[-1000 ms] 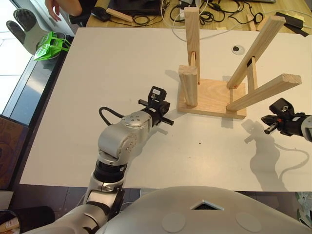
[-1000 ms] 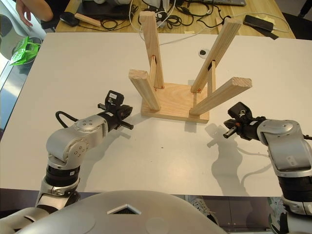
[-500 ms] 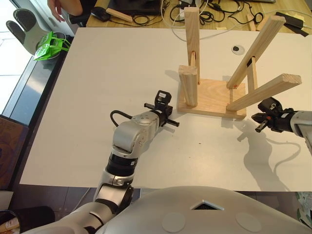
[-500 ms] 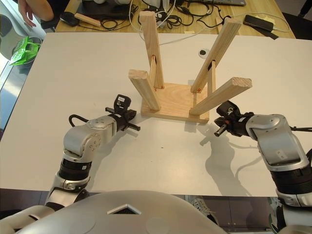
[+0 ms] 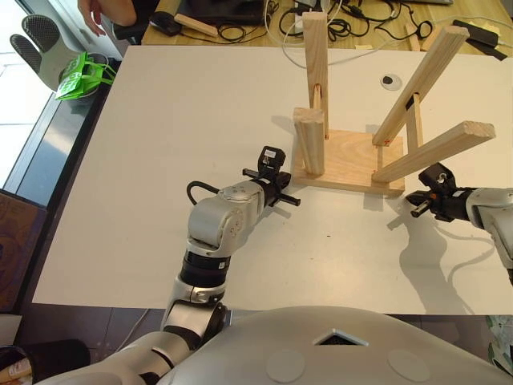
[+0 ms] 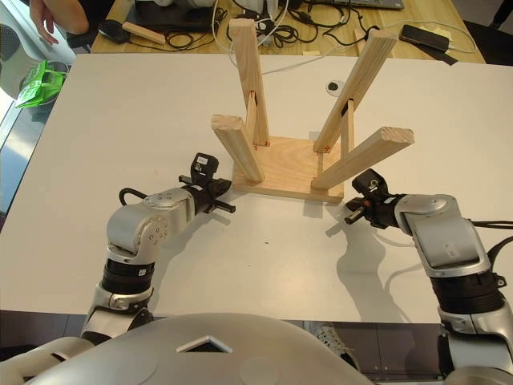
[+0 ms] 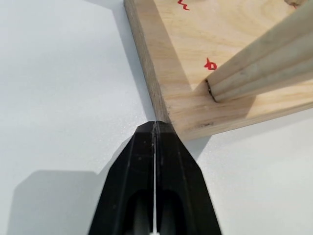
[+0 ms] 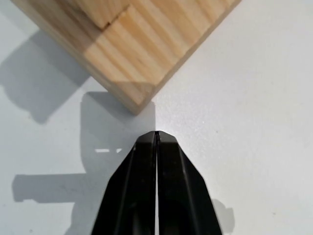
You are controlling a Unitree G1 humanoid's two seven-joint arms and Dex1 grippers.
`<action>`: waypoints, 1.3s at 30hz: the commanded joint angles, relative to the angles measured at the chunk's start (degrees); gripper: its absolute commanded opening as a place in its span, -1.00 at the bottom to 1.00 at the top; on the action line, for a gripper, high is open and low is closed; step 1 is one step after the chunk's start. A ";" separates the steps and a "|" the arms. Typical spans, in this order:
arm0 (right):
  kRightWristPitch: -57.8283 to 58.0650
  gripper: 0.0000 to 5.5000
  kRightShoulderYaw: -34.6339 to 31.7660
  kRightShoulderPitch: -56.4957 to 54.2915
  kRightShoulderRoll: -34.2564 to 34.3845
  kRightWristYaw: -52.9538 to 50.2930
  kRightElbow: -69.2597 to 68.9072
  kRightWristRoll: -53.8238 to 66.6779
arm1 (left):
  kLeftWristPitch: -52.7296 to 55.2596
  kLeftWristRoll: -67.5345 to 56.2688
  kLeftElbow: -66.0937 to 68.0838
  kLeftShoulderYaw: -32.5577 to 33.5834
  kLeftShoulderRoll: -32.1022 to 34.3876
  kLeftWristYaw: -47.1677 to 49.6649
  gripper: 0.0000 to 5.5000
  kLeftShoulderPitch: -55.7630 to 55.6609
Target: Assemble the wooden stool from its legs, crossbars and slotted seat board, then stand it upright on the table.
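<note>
The wooden stool stands upside down on the white table, its seat board (image 5: 346, 160) lying flat. Its legs point up and splay outward, one at the far left (image 5: 315, 56), one at the far right (image 5: 425, 76) and two shorter-looking ones in front (image 5: 311, 140). A crossbar (image 5: 414, 128) joins the right pair. My left gripper (image 7: 155, 123) is shut, and its tip touches the board's edge near the front left corner (image 7: 161, 105). My right gripper (image 8: 156, 133) is shut too. It sits just short of the board's front right corner (image 8: 139, 103), with a small gap between them.
A small black round object (image 5: 390, 80) lies on the table behind the stool. A green bag (image 5: 80, 76) sits beyond the table's far left. Cables and wood offcuts (image 5: 196, 24) cover the desk beyond. The table's front and left (image 5: 160, 128) are bare.
Both arms have closed in on the seat board. The left gripper has moved right to the front left corner, the right gripper left to the front right corner. The stool has stayed put.
</note>
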 commanded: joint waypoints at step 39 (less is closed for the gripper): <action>19.51 -1.00 -10.42 -9.72 9.96 -6.18 6.70 12.06 | 1.76 -1.03 0.67 2.18 -3.53 -3.68 -0.99 -1.45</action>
